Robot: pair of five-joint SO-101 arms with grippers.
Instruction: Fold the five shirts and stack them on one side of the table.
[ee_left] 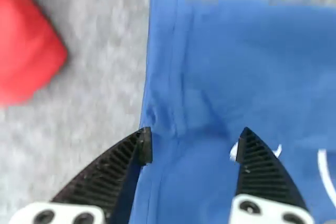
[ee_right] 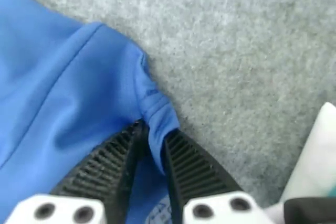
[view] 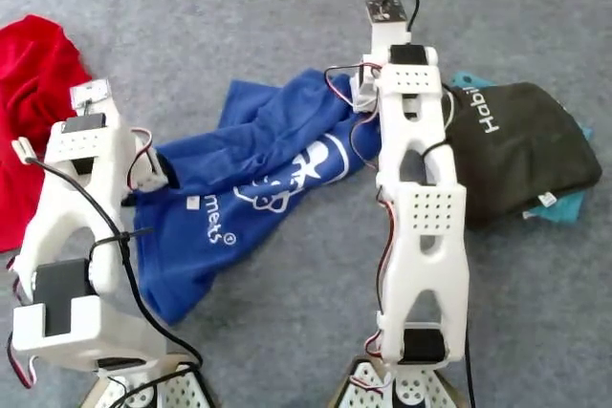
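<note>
Working on the blue shirt (view: 268,169), sprawled crumpled and unfolded across the middle of the grey desk (view: 287,332), between the two arms. Clenched on a puckered bit of its hem with the right pincer (ee_right: 155,132), at the end nearest the dark shirt (view: 521,145), a thin fold of cloth caught between the ribbed jaws. Spread wide with the left pincer (ee_left: 194,137) at the opposite end, one jaw at the hem edge and the other over the cloth, gripping nothing. Cannot tell whether its tips touch the fabric.

Judging the cloth: light, limp and thin, with no stiffness at all, so likely to sag and bunch wherever unsupported. Probably drags on the felt-like desk covering rather than gliding. Not fragile, but apt to slip out of a shallow pinch. Best to take hold deep at a hem or seam, where doubled cloth gives the ribbed jaws something to bite. Better still to hold two points of the same edge, well apart, and pull flat before folding.

Elsewhere, to the left side: the red shirt (view: 33,83), loose and unfolded. To the right: the dark shirt lying folded on a teal shirt (view: 564,207), seemingly the start of the stack.
</note>
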